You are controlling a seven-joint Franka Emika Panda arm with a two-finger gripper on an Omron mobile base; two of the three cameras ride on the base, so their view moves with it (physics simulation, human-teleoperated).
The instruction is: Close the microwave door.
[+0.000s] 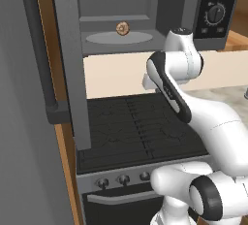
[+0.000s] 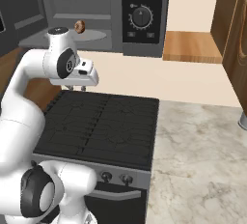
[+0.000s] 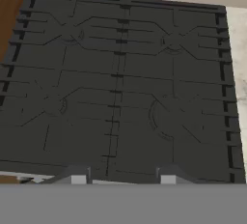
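At the far left of the left base view, the wide dark grey microwave door (image 1: 72, 64) stands swung fully open, seen nearly edge-on, with its long dark bar handle (image 1: 41, 49) running down its outer face. Its lower edge hangs over the left side of the black stove top (image 1: 135, 127). Just right of the door, the big dark grey microwave (image 1: 145, 10) sits above the stove with its grey cavity exposed. A small round brown pastry (image 1: 122, 28) rests on the round pale turntable (image 1: 119, 38) inside. Further right, the black control panel (image 1: 219, 6) carries a round dial and buttons.

The white arm reaches up in front of the cavity, and its gripper (image 2: 79, 88) hangs over the stove, below the microwave and well apart from the door. In the hand view the two finger tips (image 3: 77, 175) rise spread apart with only the dark stove grates between them, so the gripper is released and grasps nothing.

Along the stove's front edge sits a row of small knobs (image 1: 123, 179), with a curved grey oven handle (image 1: 121, 197) beneath. To the right of the stove lies the pale marbled bench (image 2: 198, 155), and above it a wooden shelf (image 2: 193, 47).
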